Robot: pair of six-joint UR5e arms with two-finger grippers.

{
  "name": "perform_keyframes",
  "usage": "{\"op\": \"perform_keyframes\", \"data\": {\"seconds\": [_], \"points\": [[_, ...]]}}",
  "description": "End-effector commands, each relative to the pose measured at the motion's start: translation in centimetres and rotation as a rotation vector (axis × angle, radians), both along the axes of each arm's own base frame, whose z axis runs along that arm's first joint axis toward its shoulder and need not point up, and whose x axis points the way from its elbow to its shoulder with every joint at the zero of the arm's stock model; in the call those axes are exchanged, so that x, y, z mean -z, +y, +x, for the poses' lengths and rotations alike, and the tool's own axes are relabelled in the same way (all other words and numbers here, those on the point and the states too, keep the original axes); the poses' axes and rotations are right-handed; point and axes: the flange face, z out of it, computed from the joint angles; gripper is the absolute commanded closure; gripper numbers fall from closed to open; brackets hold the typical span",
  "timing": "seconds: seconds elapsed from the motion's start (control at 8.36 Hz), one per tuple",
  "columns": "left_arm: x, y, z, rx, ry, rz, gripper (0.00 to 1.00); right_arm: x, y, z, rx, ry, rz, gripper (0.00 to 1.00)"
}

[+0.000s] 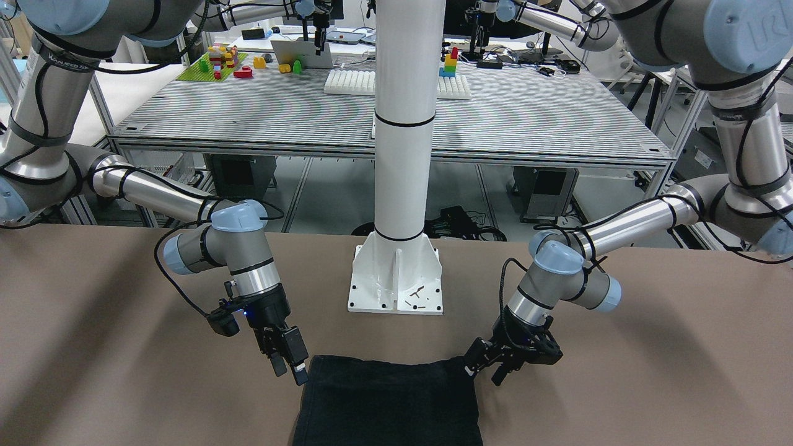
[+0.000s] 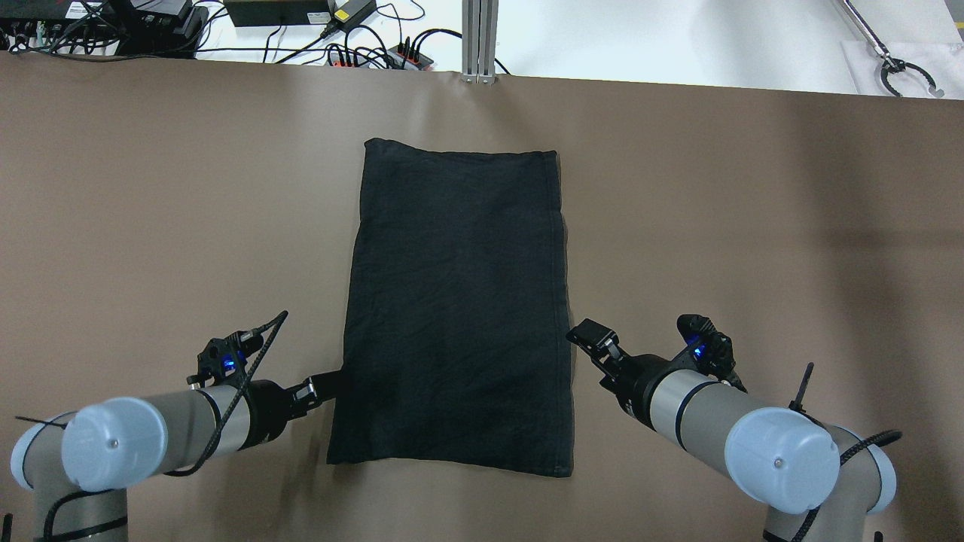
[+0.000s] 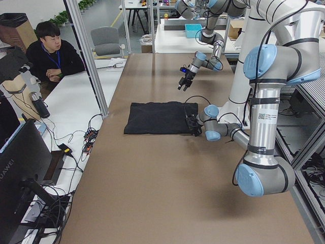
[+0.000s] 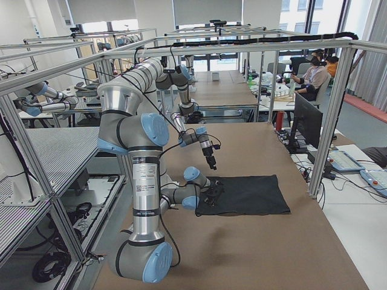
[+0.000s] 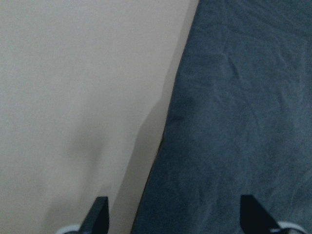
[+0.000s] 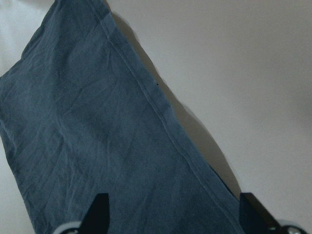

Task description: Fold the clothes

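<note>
The clothes (image 2: pixel 456 301) are one plain black rectangle lying flat on the brown table, its long side running away from me. My left gripper (image 2: pixel 325 386) lies low at the cloth's left edge near the near end. In the left wrist view it (image 5: pixel 175 217) is open, and the cloth's hem (image 5: pixel 161 146) runs between its fingertips. My right gripper (image 2: pixel 591 339) hovers by the cloth's right edge, tilted down. It is open too, and the right wrist view shows the clothes (image 6: pixel 97 136) beneath it (image 6: pixel 175 214). In the front-facing view the left gripper (image 1: pixel 492 368) and right gripper (image 1: pixel 291 365) flank the cloth's near corners.
The white post's base (image 1: pixel 396 282) is bolted to the table just behind the cloth's near end. Cables and power strips (image 2: pixel 361 53) line the far edge. A person (image 3: pixel 51 51) sits at a side desk beyond the table. Bare brown table (image 2: pixel 753 226) lies on both sides.
</note>
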Motion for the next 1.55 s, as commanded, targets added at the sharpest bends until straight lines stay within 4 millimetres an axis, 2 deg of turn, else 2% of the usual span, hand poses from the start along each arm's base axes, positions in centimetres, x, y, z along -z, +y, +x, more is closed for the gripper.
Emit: {"op": "perform_keyframes", "data": {"seconds": [0.0,0.48,0.6,0.72,1.08,1.43], "points": [[-0.7,4.4,2.7,0.039,0.026,-0.089,0.05,-0.4,0.1,0.3,-0.026,0.001,-0.008,0.06],[-0.2,7.6,4.8,0.050,0.046,-0.102,0.06,-1.0,0.0,0.6,-0.043,0.013,-0.006,0.06],[0.1,7.5,4.8,0.085,0.061,-0.116,0.16,-1.0,0.0,0.6,-0.043,0.012,-0.007,0.06],[0.2,7.5,4.8,0.086,0.063,-0.117,0.17,-1.0,0.0,0.6,-0.045,0.012,-0.006,0.06],[-0.5,6.8,4.3,0.113,0.049,-0.112,0.15,-0.9,0.1,0.7,-0.048,0.002,-0.013,0.06],[-0.6,6.9,4.7,0.112,0.044,-0.113,0.11,-0.9,0.0,0.6,-0.048,0.004,-0.013,0.06]]}}
